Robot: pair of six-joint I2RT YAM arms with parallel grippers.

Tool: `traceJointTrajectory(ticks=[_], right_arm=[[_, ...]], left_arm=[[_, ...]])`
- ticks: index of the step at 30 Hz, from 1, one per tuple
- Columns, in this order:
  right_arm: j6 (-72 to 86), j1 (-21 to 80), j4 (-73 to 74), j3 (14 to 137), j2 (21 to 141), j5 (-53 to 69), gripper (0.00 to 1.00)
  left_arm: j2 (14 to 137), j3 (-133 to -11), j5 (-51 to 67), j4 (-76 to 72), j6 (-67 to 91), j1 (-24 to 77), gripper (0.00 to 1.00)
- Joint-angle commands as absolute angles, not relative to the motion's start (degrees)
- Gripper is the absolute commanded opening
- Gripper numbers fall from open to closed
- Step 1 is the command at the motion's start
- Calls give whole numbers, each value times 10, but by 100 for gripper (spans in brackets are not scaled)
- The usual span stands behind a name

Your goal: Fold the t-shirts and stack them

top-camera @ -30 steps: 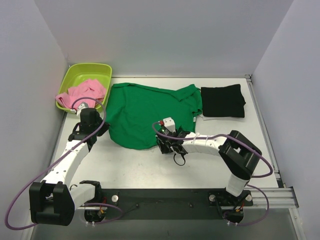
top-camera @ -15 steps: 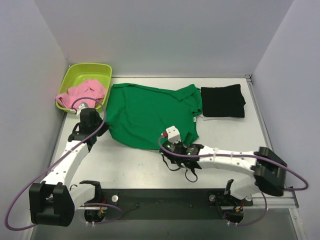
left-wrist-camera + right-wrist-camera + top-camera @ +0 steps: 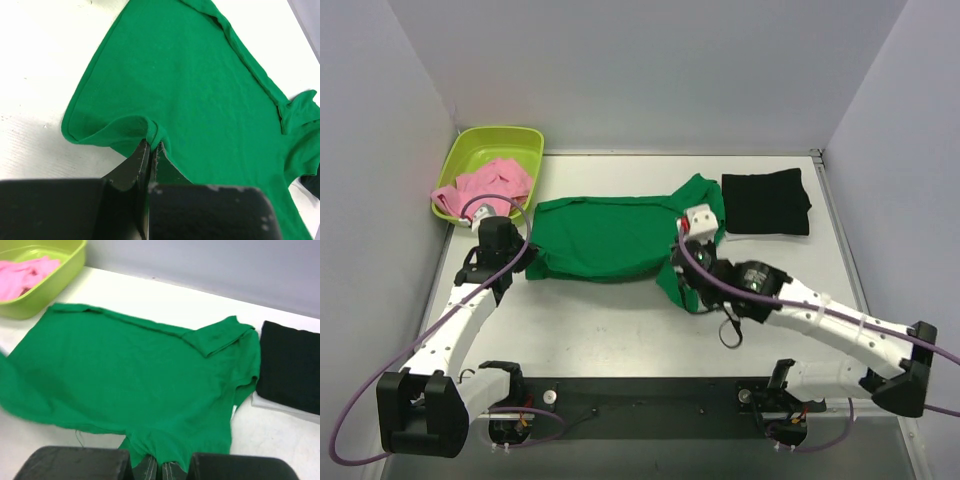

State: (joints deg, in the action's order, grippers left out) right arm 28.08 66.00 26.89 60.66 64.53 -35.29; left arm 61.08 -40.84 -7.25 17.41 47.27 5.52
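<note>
Green t-shirt [image 3: 600, 235], long axis left-right

I see a plain green t-shirt [image 3: 600, 235], a black t-shirt [image 3: 766, 202], a pink t-shirt [image 3: 492, 183], a lime-green tub [image 3: 470, 150] and a white counter [image 3: 600, 320].

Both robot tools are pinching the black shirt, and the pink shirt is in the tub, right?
No. The left tool and right tool pinch the green t-shirt, as both wrist views show; the black t-shirt lies folded, untouched. The pink t-shirt is in the lime tub.
</note>
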Motion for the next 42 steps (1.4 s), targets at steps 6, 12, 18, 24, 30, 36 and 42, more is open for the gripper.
traceJointTrajectory(ticks=[6, 12, 18, 24, 30, 36, 42], right_arm=[[212, 468, 237, 723, 919, -216, 100], [238, 523, 211, 652, 866, -238, 100], [247, 583, 221, 623, 828, -243, 100], [258, 618, 214, 634, 872, -189, 89], [280, 615, 178, 620, 929, -171, 57], [294, 590, 155, 596, 954, -143, 46], [299, 569, 141, 570, 967, -139, 47]], left_arm=[[605, -410, -70, 158, 461, 52, 0], [604, -405, -68, 154, 463, 52, 0], [607, -405, -67, 149, 464, 52, 0], [613, -400, -64, 142, 468, 52, 0], [612, -398, -62, 144, 468, 51, 0], [606, -403, -65, 150, 467, 52, 0], [608, -401, -64, 148, 467, 52, 0]])
